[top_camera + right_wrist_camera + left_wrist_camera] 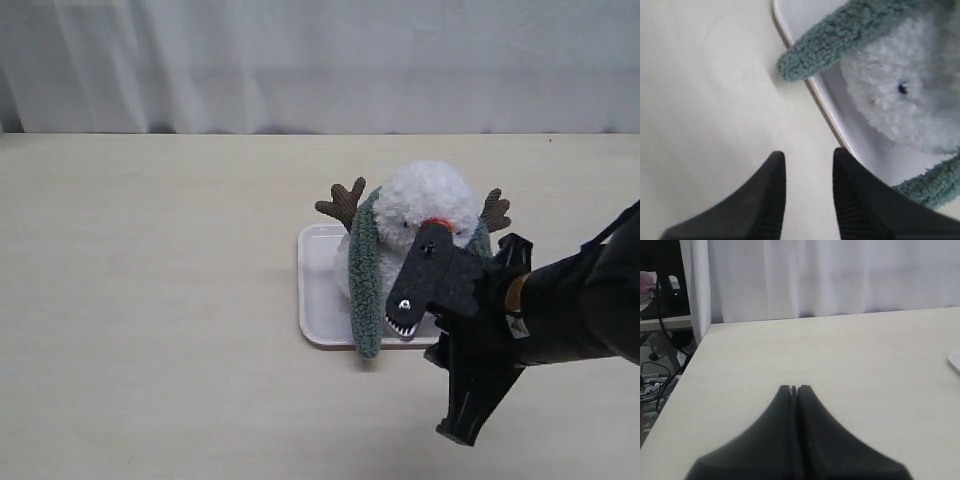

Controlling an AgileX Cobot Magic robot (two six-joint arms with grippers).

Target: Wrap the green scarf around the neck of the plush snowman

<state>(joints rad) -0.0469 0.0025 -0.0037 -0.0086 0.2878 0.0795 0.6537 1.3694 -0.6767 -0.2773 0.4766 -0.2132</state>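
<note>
**A:** How much of the plush snowman (425, 195) is hidden?

**B:** In the exterior view most of the face and the front of the body are covered by the right arm (570, 300). Its right jaws are held just in front of the snowman. Only a sliver of the orange nose (437, 221) is seen, and both twig arms (343, 203) are left showing. The snowman's neck is hidden, so it cannot be told how far it is encircled.

**A:** Where is the green scarf (365, 285) found?

**B:** It is draped over the snowman from behind the head. One long end is hung down one side of the snowman, and its rounded tip is laid across the rim of the white tray (315, 290) under the snowman. The other end is only glimpsed at the snowman's opposite side.

**A:** How are the jaws held?

**B:** The right jaws are parted and released, with bare desk (150, 300) seen in the gap. The left jaws are clenched tip to tip on nothing, well apart from the snowman.

**A:** And the room?

**B:** The snowman's tray is carried by a pale desk, and a white curtain (300, 60) is hung behind the snowman. Past the desk's left edge, cables (652, 375) are seen.
</note>
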